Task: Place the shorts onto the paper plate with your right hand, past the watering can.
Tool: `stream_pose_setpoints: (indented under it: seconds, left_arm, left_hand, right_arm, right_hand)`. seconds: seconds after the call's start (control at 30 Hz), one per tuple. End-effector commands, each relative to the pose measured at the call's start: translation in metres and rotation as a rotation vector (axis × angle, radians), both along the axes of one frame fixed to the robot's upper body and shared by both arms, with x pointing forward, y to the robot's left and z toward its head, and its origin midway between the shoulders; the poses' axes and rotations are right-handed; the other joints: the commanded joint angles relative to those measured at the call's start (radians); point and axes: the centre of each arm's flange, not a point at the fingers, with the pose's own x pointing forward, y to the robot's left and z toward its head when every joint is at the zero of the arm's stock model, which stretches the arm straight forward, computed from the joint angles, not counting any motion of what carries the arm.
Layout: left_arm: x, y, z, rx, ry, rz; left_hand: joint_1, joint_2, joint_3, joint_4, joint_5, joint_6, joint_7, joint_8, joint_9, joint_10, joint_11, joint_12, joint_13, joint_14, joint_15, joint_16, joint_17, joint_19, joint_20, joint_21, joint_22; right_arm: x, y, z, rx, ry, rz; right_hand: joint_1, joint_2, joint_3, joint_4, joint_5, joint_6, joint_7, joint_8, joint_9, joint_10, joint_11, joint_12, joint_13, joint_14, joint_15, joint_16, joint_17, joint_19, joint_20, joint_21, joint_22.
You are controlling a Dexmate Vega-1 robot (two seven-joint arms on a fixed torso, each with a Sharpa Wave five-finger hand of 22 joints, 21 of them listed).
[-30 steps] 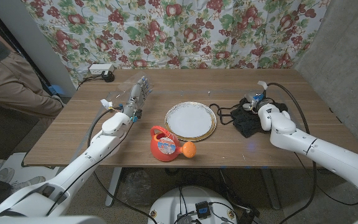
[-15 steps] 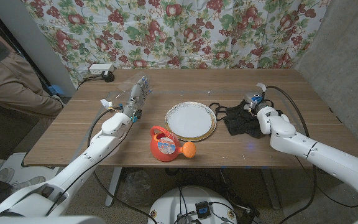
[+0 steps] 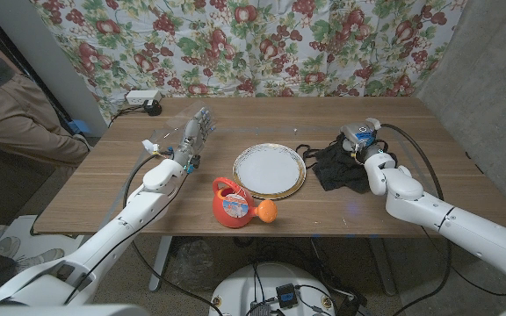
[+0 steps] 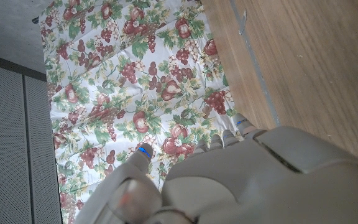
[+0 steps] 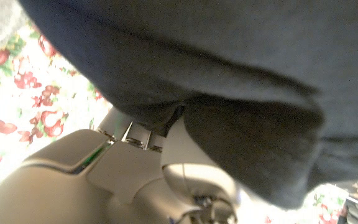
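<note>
The dark shorts lie bunched on the table just right of the white paper plate, one edge raised. My right hand grips that raised edge at the shorts' far right side. In the right wrist view, dark fabric of the shorts is drawn in between the fingers of my right hand. The red watering can with an orange spout end stands in front of the plate, nearer to me. My left hand is over the table left of the plate, fingers stretched out and holding nothing; the left wrist view shows the back of my left hand.
A white power strip sits at the table's far left corner. A person is at the left edge, beyond the table. A floral curtain hangs behind, and a grey wall stands to the right.
My right hand has risen slightly, pulling the shorts with it so they bunch up. The left arm has not moved.
</note>
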Motion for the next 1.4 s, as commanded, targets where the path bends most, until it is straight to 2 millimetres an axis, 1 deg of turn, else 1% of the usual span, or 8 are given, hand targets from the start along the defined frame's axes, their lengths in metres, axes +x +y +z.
stream_pose_setpoints:
  seconds: [0.03, 0.37, 0.4, 0.77, 1.03, 1.4]
  left_arm:
    - [-0.003, 0.003, -0.001, -0.002, -0.006, 0.003]
    - [-0.004, 0.002, 0.0, 0.0, -0.008, -0.001]
    - [-0.004, 0.002, 0.0, 0.0, -0.007, -0.001]
    - [-0.005, 0.002, -0.001, -0.002, -0.009, 0.001]
    - [-0.006, 0.0, -0.001, -0.001, -0.009, -0.005]
    - [-0.007, -0.001, -0.002, -0.001, -0.01, -0.003]
  left_hand:
    - [-0.002, 0.107, -0.004, 0.001, 0.006, -0.035, 0.0, 0.006, 0.006, -0.059, 0.005, 0.007, 0.004, -0.067, 0.005, 0.006, 0.004, 0.007, 0.0, -0.003, 0.006]
    - [-0.002, 0.108, -0.004, 0.001, 0.007, -0.036, 0.001, 0.006, 0.006, -0.059, 0.004, 0.007, 0.004, -0.067, 0.005, 0.006, 0.004, 0.008, -0.001, -0.004, 0.006]
    - [-0.002, 0.108, -0.004, 0.001, 0.007, -0.036, 0.001, 0.006, 0.006, -0.059, 0.004, 0.007, 0.004, -0.068, 0.004, 0.006, 0.004, 0.008, -0.001, -0.004, 0.006]
    - [-0.001, 0.108, -0.005, 0.001, 0.007, -0.036, 0.0, 0.005, 0.006, -0.061, 0.005, 0.006, 0.004, -0.067, 0.004, 0.006, 0.004, 0.008, -0.001, -0.005, 0.006]
    - [-0.001, 0.108, -0.005, 0.001, 0.007, -0.036, 0.0, 0.005, 0.006, -0.06, 0.005, 0.007, 0.004, -0.067, 0.003, 0.006, 0.004, 0.009, -0.002, -0.006, 0.006]
    - [-0.001, 0.108, -0.005, 0.001, 0.007, -0.036, -0.002, 0.005, 0.006, -0.062, 0.003, 0.006, 0.004, -0.067, 0.002, 0.006, 0.004, 0.009, -0.002, -0.007, 0.006]
  right_arm:
    - [-0.012, 0.005, 0.013, -0.011, -0.103, 0.031]
    - [-0.017, 0.007, 0.023, -0.011, -0.117, 0.038]
    - [-0.017, 0.007, 0.024, -0.009, -0.116, 0.04]
    - [-0.021, 0.008, 0.036, -0.029, -0.122, 0.045]
    - [-0.025, 0.01, 0.044, -0.046, -0.121, 0.047]
    - [-0.03, 0.008, 0.055, -0.055, -0.112, 0.046]
  right_hand:
    - [0.021, 0.007, -0.007, 0.001, 0.004, 0.017, -0.001, 0.009, 0.002, 0.047, -0.035, 0.014, 0.04, 0.142, -0.215, 0.002, 0.009, -0.012, -0.071, 0.014, 0.005]
    - [0.027, 0.005, -0.016, 0.003, 0.005, 0.028, 0.001, 0.011, 0.001, 0.055, -0.033, 0.017, 0.038, 0.147, -0.214, 0.001, 0.024, -0.016, -0.071, 0.032, 0.011]
    - [0.028, 0.005, -0.017, 0.003, 0.005, 0.032, 0.002, 0.012, 0.001, 0.055, -0.036, 0.017, 0.039, 0.148, -0.214, 0.001, 0.027, -0.017, -0.071, 0.035, 0.012]
    - [0.034, 0.003, -0.027, 0.005, 0.006, 0.053, -0.003, 0.016, 0.001, 0.064, -0.032, 0.024, 0.043, 0.152, -0.211, -0.001, 0.045, -0.026, -0.071, 0.054, 0.018]
    - [0.038, 0.002, -0.031, 0.005, 0.006, 0.051, -0.004, 0.014, 0.0, 0.065, -0.034, 0.025, 0.046, 0.152, -0.213, -0.003, 0.054, -0.031, -0.071, 0.064, 0.021]
    - [0.044, 0.002, -0.039, 0.006, 0.007, 0.065, -0.001, 0.017, -0.001, 0.074, -0.028, 0.028, 0.047, 0.155, -0.211, -0.004, 0.069, -0.038, -0.071, 0.08, 0.025]
